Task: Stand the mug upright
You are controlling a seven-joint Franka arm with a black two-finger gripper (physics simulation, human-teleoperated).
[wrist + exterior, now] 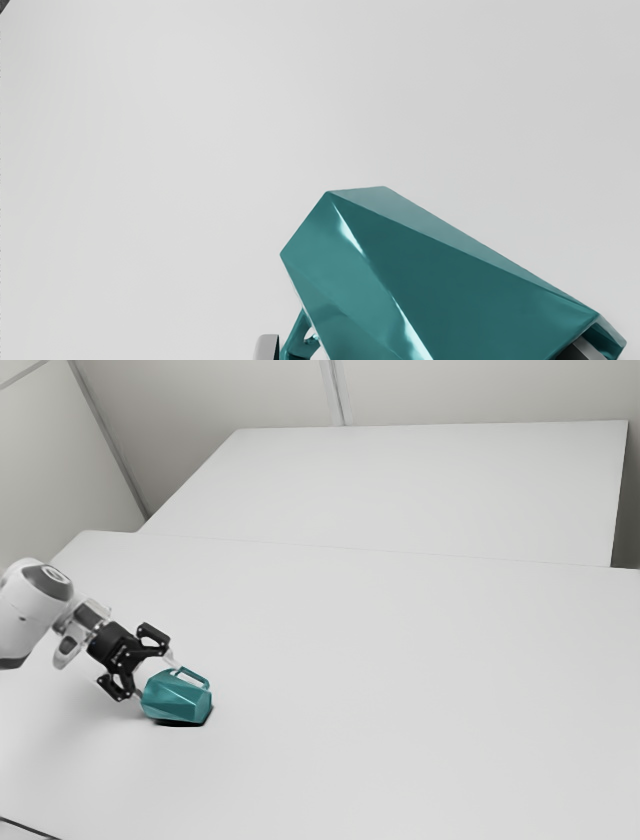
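We see a smooth, glossy mug (176, 700), a smooth, matt surface (400, 690), and our end effector (156, 676) looking mostly dull, like plastic.

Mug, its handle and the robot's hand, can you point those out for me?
Mug (425, 260): wrist view, on its faceted side wall.
Handle (298, 333): wrist view, on its outer bar.
Hand (155, 677): exterior view, midway between its fingertips.

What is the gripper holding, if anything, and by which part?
That cannot be told: the gripper is at the tipped teal mug, near its mouth and handle, but whether it grips there is unclear.
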